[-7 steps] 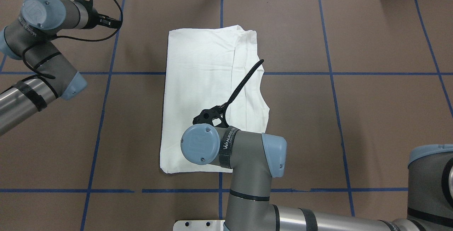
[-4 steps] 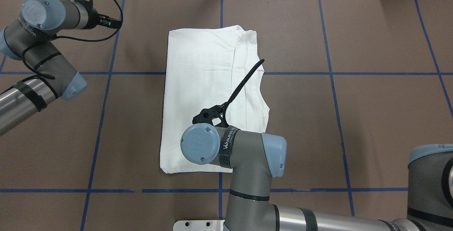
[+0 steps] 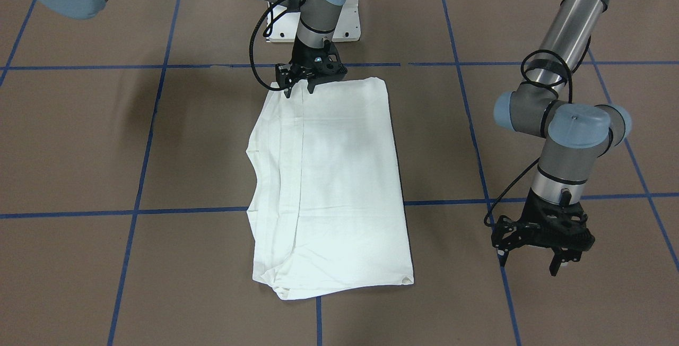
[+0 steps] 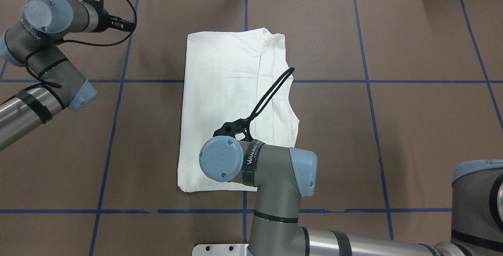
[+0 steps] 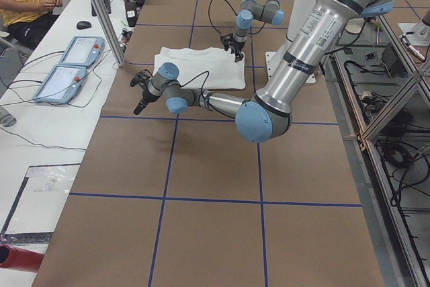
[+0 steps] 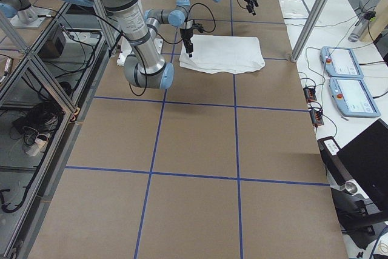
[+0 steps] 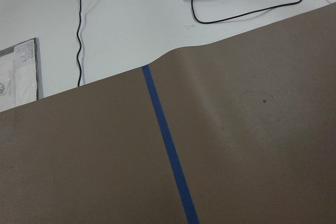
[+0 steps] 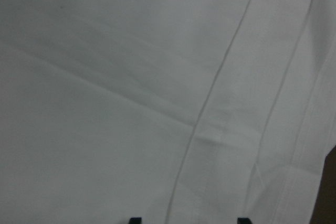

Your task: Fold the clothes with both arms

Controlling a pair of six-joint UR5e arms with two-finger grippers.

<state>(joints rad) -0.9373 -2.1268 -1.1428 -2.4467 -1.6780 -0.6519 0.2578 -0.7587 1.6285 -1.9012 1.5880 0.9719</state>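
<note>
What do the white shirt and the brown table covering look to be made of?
Shirt: soft matte fabric, probably cotton knit, judging by its stitched seams, hems and gentle creases. Table covering: thin matte brown sheet, likely paper, since its edge lifts in a shallow wave; the look leaves that open.

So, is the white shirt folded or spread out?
Folded. The shirt lies as a long rectangle, no sleeves sticking out, with layered edges along one side.

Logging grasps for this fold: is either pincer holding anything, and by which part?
Nothing. The right pincer stands open over the T-shirt's robot-side edge; the left pincer hangs open, away from it.
</note>
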